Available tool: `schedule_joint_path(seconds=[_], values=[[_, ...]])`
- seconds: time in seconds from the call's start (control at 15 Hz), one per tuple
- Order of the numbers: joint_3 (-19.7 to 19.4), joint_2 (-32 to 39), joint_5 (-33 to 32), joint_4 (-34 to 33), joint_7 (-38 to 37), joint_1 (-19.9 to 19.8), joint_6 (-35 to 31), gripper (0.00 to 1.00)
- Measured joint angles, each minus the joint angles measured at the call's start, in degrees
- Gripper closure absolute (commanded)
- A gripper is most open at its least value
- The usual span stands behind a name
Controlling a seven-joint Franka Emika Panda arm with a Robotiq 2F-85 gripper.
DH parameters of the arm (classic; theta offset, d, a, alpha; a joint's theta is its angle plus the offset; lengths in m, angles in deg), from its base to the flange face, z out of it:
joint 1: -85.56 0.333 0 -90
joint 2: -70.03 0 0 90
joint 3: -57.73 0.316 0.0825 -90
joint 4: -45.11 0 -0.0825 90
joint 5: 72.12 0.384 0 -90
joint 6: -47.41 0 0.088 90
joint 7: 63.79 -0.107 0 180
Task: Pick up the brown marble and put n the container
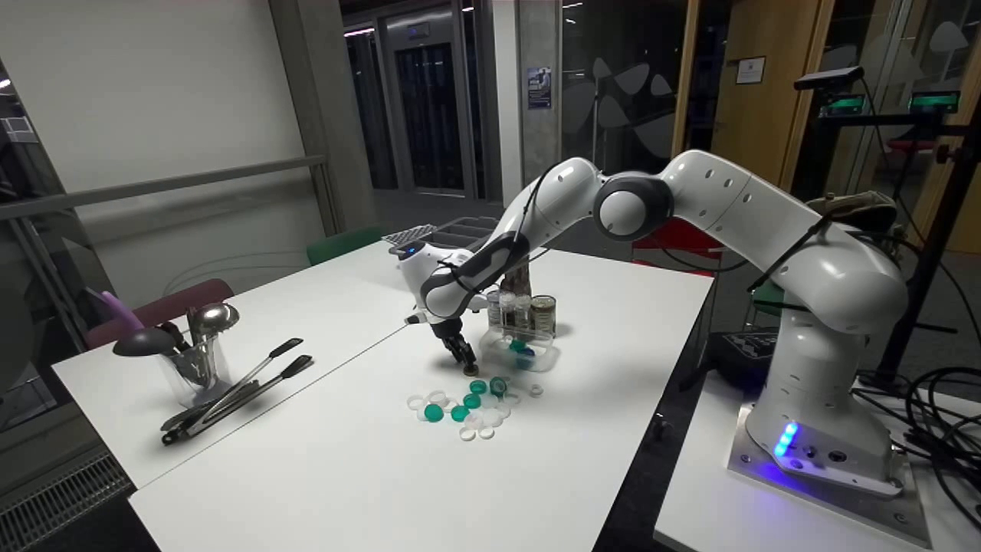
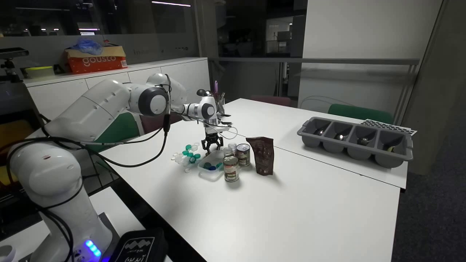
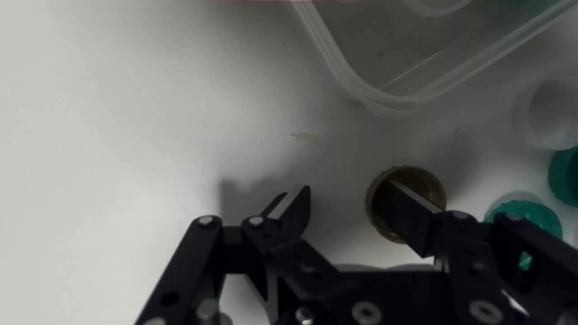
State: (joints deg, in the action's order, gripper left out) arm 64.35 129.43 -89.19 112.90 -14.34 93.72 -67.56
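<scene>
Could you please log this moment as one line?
gripper: open, one finger over or inside brown cap | cap: on table, not gripped | task: cap not yet in clear tub

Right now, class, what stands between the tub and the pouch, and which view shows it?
Cans and what look like clear jars stand between tub and pouch, in both exterior views.

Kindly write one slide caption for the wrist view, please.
Parted jaws at a ridged brown bottle cap, one jaw overlapping its opening, outside a clear plastic container.
</scene>
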Motion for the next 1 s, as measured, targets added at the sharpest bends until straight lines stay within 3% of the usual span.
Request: schedule_joint_path(seconds=[0.2, 0.6, 1.0], values=[[0.0, 0.0, 0.3, 0.0, 0.0, -0.1, 0.0, 0.99], [0.0, 0.2, 1.6, 0.0, -0.7, -0.2, 0.0, 1.00], [2.8, -6.0, 10.2, 5.0, -7.5, -0.8, 0.6, 1.00]])
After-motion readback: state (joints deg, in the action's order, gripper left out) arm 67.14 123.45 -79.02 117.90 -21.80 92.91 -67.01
